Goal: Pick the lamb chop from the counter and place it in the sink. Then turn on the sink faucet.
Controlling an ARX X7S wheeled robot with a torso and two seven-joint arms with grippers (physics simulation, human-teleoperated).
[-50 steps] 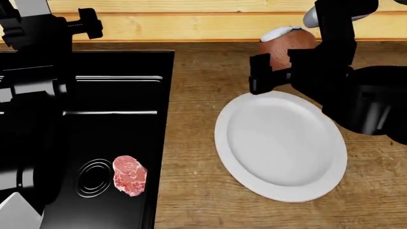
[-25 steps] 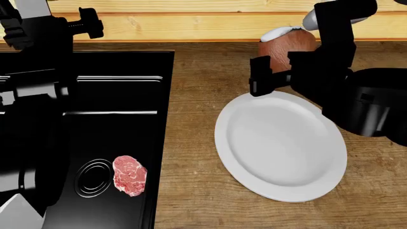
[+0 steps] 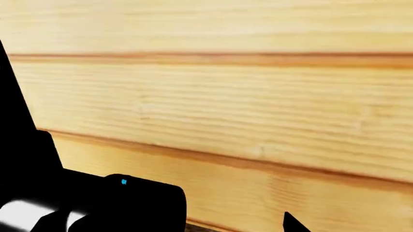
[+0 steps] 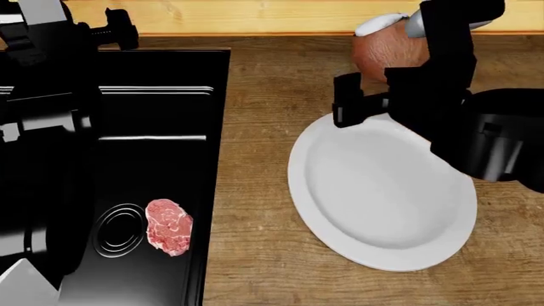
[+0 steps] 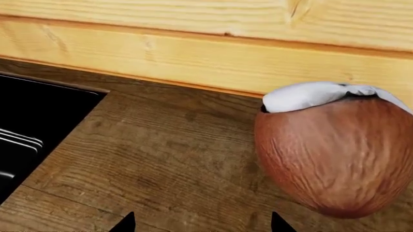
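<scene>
The lamb chop (image 4: pixel 168 227) lies flat in the black sink (image 4: pixel 162 95), beside the round ringed drain (image 4: pixel 119 230). My left arm covers the sink's left part, and its gripper (image 4: pixel 116 29) is up at the back edge near the plank wall. In the left wrist view one fingertip (image 3: pixel 293 224) shows wide to one side. A black shape with a blue dot (image 3: pixel 129 203) covers the other side; I cannot tell whether it is the faucet. My right gripper (image 4: pixel 347 107) is open and empty over the counter (image 4: pixel 255 159), in front of the coconut (image 5: pixel 335 150).
A white oval plate (image 4: pixel 383 191) lies on the counter right of the sink, partly under my right arm. The brown coconut (image 4: pixel 386 51) with its white top stands behind the plate by the wall. The pale plank wall (image 3: pixel 226 96) runs along the back.
The head view has shifted: sink, chop and coconut sit slightly higher in frame and less wall shows. Both arms hold nearly the same place in view. The chop still lies in the basin.
</scene>
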